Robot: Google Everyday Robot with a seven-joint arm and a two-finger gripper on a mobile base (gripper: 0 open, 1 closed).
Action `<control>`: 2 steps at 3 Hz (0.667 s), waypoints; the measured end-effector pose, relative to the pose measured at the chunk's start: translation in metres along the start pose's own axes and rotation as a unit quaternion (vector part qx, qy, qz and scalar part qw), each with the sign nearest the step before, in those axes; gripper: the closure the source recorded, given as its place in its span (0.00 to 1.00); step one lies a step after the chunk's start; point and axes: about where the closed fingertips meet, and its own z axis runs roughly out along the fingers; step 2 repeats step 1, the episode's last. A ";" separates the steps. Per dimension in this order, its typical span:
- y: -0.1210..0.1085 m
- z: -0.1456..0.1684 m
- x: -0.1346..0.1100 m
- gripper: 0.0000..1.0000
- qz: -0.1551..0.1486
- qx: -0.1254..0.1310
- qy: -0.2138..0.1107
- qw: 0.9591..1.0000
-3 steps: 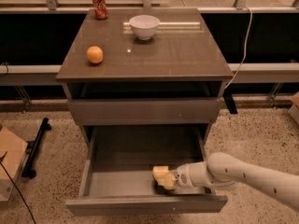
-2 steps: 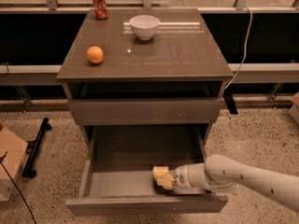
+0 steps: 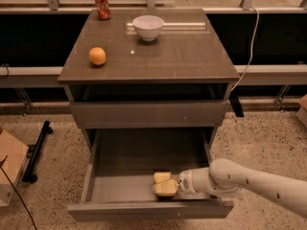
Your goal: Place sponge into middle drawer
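The middle drawer [image 3: 120,174] is pulled out wide below the cabinet, a deep grey box with a lighter floor. The pale yellow sponge [image 3: 162,178] is inside it, low over the floor near the front right part. My gripper [image 3: 169,185] reaches in from the right on a white arm and is open at the sponge.
A shallower grey drawer front [image 3: 148,114] sits above the open drawer. On the cabinet top [image 3: 182,56] are an orange fruit [image 3: 97,56], a white bowl [image 3: 147,27] and a red can [image 3: 101,5]. A cardboard box [image 3: 8,169] and a black bar [image 3: 37,150] lie on the floor at left.
The arm and the sponge have stayed almost in place inside the drawer, with at most a slight shift to the left.
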 end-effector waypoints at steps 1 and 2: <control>0.001 0.001 0.000 0.00 0.000 -0.001 0.000 1.000; 0.001 0.001 0.000 0.00 0.000 -0.001 0.000 1.000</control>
